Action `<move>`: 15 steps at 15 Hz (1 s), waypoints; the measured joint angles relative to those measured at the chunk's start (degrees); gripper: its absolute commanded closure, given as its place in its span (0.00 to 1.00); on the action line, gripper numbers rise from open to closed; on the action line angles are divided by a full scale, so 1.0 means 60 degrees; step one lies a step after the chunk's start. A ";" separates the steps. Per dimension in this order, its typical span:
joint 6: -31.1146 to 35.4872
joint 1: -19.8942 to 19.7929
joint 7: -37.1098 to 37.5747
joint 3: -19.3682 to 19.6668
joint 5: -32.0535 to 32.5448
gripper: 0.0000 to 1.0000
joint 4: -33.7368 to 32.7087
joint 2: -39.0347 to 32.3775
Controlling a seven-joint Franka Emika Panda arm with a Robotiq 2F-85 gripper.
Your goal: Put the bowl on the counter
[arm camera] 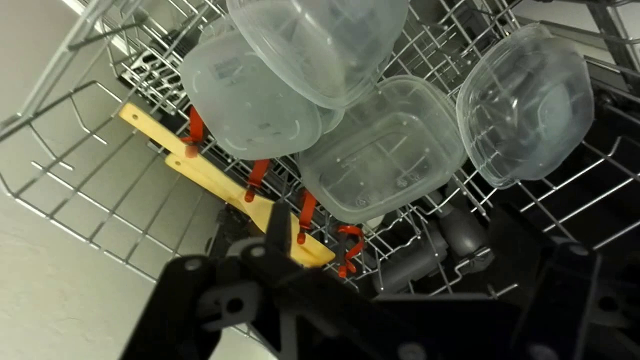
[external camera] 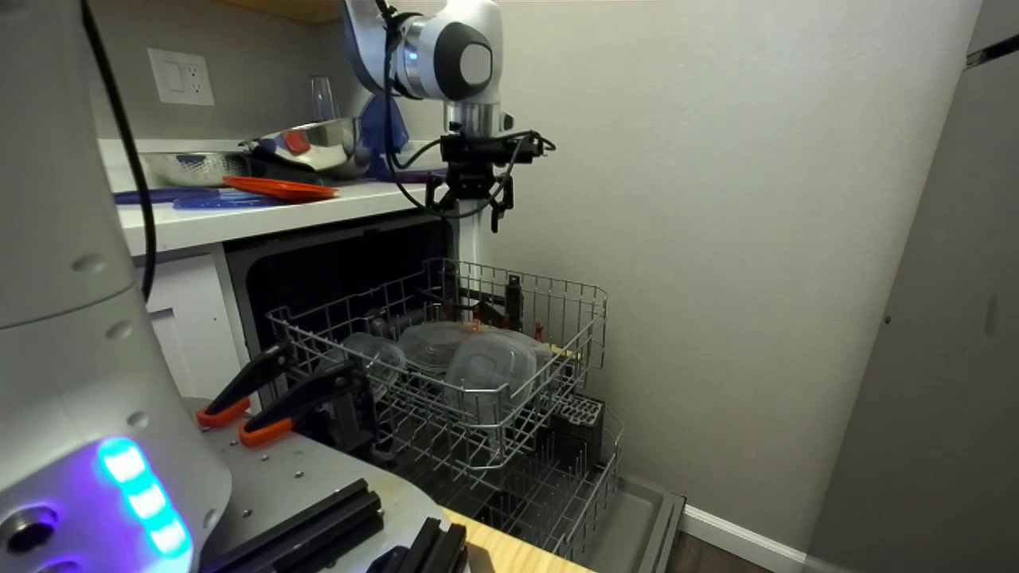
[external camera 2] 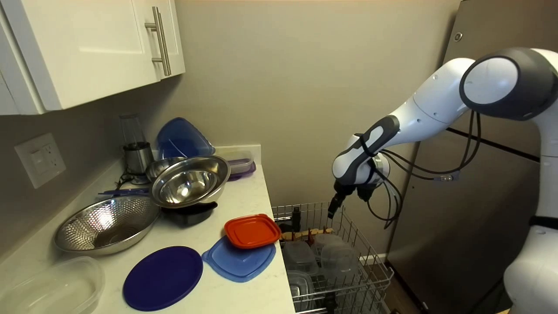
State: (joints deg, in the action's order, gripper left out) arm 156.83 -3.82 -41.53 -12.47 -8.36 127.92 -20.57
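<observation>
"one gripper point(external camera: 465, 215), black. jaws?"

"spread wide, nothing held; gripper hanging from a white arm point(external camera: 471, 60) above the wire rack point(external camera: 569, 296), pointing down."

"one bowl point(arm camera: 525, 107), clear. location?"

"in the wire rack, seen in the wrist view; not yet on the white counter point(external camera: 358, 205). tilted, rim facing the other clear containers point(arm camera: 250, 100). just beside a square container point(arm camera: 387, 157); touching or apart, cannot tell."

"same rack, further entries?"

"two yellow utensils point(arm camera: 260, 212), side by side, with red clips point(arm camera: 306, 212) along them."

"counter, contents?"

"in an exterior view: one red lid point(external camera 2: 253, 231), resting on a light blue lid point(external camera 2: 239, 261). one round dark blue lid point(external camera 2: 163, 278), just beside the light blue. one steel colander point(external camera 2: 109, 223). one steel bowl point(external camera 2: 219, 169), tilted. one clear oval tub point(external camera 2: 52, 288), cut off at the edge of view."
</observation>
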 measured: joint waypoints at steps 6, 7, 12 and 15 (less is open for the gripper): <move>-0.0619 -0.1343 -0.2368 -0.0786 -0.0277 0.00 -0.1488 -0.1743; -0.0806 -0.1439 -0.2585 -0.0786 -0.0277 0.00 -0.1721 -0.1981; -0.1741 -0.1537 -0.3199 -0.0722 -0.0274 0.00 -0.2798 -0.2946; -0.2256 -0.1536 -0.3391 -0.0722 -0.0273 0.00 -0.3341 -0.3368</move>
State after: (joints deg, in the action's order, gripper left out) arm 143.29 -13.04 -61.88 -16.81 -10.00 107.88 -40.78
